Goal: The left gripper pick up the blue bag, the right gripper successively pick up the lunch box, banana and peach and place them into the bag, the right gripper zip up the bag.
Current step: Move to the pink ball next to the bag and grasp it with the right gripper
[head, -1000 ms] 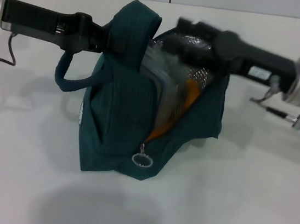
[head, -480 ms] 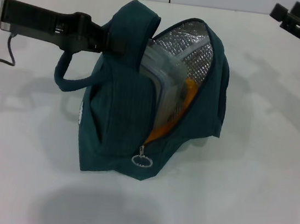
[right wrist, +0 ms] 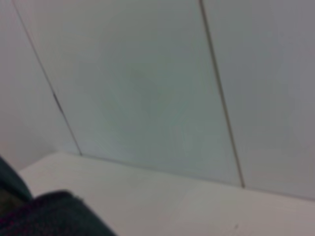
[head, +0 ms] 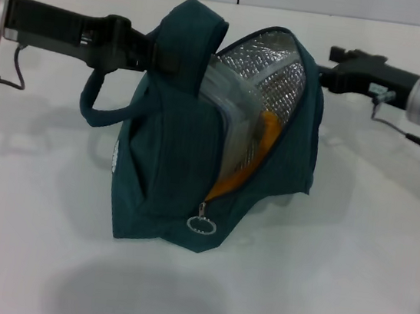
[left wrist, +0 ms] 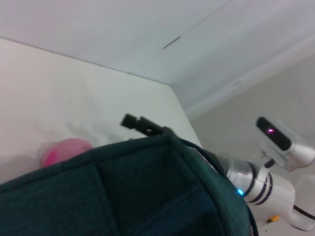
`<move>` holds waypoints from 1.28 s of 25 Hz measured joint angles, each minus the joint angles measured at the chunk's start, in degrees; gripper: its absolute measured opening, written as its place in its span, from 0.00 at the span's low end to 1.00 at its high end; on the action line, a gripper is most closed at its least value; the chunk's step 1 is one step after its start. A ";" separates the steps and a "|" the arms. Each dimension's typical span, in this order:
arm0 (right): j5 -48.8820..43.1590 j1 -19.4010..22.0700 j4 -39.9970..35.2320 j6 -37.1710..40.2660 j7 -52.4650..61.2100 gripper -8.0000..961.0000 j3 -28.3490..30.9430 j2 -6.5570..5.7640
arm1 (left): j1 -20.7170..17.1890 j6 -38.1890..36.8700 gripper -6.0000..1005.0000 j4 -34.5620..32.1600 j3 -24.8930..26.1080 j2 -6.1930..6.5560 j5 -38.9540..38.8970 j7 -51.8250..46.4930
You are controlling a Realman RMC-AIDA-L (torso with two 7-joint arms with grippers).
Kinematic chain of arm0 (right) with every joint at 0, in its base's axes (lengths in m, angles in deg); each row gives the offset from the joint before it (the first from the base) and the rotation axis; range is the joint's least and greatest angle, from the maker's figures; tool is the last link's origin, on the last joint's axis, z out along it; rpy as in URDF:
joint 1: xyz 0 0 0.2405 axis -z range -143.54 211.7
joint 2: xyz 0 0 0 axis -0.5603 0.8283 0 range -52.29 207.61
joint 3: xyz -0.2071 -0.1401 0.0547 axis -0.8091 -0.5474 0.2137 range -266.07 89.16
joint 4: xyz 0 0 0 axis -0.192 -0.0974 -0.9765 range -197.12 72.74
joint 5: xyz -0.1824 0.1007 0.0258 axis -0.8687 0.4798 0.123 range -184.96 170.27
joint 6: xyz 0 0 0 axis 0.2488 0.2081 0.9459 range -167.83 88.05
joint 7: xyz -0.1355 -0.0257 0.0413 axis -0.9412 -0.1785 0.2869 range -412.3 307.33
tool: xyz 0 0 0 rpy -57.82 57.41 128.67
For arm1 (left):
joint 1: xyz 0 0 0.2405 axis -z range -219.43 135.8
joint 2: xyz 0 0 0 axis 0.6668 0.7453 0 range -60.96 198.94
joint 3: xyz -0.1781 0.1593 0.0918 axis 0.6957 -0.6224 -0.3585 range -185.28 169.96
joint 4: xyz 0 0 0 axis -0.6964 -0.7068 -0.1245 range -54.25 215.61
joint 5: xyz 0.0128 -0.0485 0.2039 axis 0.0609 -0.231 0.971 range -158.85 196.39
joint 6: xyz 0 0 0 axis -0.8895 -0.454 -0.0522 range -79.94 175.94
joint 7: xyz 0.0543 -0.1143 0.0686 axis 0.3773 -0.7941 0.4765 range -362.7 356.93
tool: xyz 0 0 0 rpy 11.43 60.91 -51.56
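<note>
With box [head: 227, 117] and banana [head: 263, 137] inside the bag [head: 171, 160] that the left gripper [head: 148, 52] clamps, the right gripper [head: 332, 65], fingers open beside the bag, must fetch the peach [left wrist: 66, 150] lying behind it.

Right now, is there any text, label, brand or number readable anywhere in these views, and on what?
None can be read.
Blue bag: a small pale patch on its side, too blurred to read.
Lunch box: no label shows.
Right gripper wrist: a pale tag, too small to read.
</note>
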 joint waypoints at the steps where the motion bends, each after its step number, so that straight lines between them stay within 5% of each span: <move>1: -0.06 -0.90 1.26 -0.11 0.00 0.90 -0.06 0.05 | 0.12 0.00 0.04 0.00 -0.01 -0.02 0.00 0.04; 7: -0.15 -2.69 3.66 -1.69 1.31 0.90 -3.59 0.25 | 0.57 0.07 0.04 0.00 -0.05 -0.12 -0.02 0.20; 11: 0.04 -4.32 3.44 -6.70 4.48 0.90 -11.28 0.37 | 0.63 0.09 0.04 0.00 -0.05 -0.13 -0.16 0.39; 27: 0.01 -6.01 3.70 -8.44 4.61 0.87 -14.93 0.35 | 1.43 0.18 0.04 0.00 -0.05 -0.37 -0.26 0.91; 32: -0.22 -5.82 2.34 -8.58 3.95 0.80 -16.64 0.36 | 1.17 0.11 0.04 0.00 -0.05 -0.55 -0.26 0.91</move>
